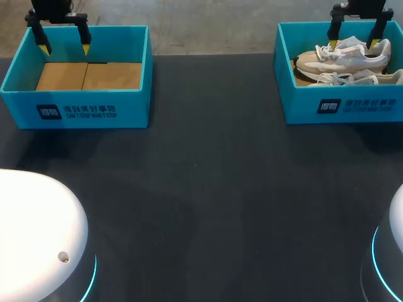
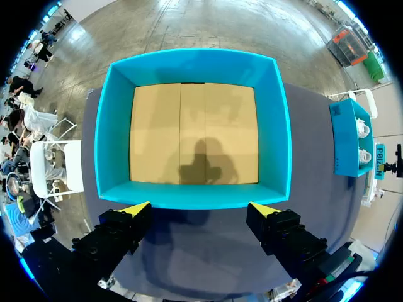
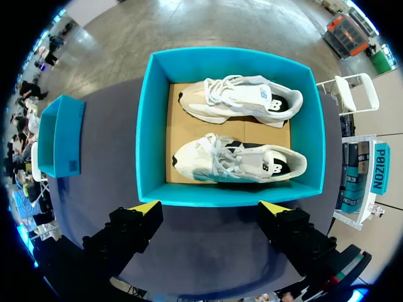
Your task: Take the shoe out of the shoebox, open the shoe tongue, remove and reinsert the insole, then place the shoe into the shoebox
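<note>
Two shoes (image 1: 343, 58) side by side in right shoebox (image 1: 352, 107); left shoebox (image 1: 75, 112) at table (image 1: 208, 189) far-left corner.

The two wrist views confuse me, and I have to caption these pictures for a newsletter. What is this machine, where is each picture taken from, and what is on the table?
It is a robot with two arms, each ending in a two-fingered gripper with yellow tips. The head view looks down from above and behind the robot. Each wrist view comes from a camera on one arm's wrist, looking along its fingers. On the dark table stand two blue boxes. The left gripper hangs open above the empty box. The right gripper hangs open above the shoebox, which holds two pale shoes. Nothing is held.
</note>
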### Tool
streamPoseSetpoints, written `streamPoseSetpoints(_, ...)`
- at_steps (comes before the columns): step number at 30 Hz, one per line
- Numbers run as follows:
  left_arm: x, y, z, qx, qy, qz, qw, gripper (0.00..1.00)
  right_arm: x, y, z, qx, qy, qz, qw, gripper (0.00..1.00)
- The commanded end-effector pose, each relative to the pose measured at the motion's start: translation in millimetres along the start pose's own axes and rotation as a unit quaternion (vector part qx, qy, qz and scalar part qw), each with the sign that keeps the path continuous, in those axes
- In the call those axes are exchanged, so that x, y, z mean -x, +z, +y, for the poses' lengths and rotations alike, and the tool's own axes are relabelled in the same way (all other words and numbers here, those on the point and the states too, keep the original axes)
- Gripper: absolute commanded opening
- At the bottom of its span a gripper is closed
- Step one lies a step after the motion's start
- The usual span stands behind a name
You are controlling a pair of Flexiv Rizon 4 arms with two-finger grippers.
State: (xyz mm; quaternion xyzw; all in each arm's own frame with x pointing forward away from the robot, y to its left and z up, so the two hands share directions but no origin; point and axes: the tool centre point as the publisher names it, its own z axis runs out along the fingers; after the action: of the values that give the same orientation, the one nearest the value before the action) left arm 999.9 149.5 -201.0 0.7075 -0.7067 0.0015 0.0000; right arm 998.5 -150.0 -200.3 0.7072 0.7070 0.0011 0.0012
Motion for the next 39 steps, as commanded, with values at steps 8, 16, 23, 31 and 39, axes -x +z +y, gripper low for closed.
streamPoseSetpoints(8,0.1,0,0,0.0,0.0,0.0,1.0,1.0,0.1,0,0.6,-0.001,0.0,0.0,1.0,1.0)
streamPoseSetpoints(16,0.1,0,0,0.0,0.0,0.0,1.0,1.0,0.1,0,0.6,-0.001,0.0,0.0,1.0,1.0)
streamPoseSetpoints(23,0.1,0,0,0.0,0.0,0.0,1.0,1.0,7.2,2,1.9,0.009,0.002,-0.006,1.0,1.0)
streamPoseSetpoints(31,0.1,0,0,0.0,0.0,0.0,1.0,1.0,51.9,6,8.3,0.055,0.017,-0.009,0.998,1.0)
streamPoseSetpoints(39,0.1,0,0,0.0,0.0,0.0,1.0,1.0,95.2,32,11.4,0.049,0.001,-0.028,0.998,1.0)
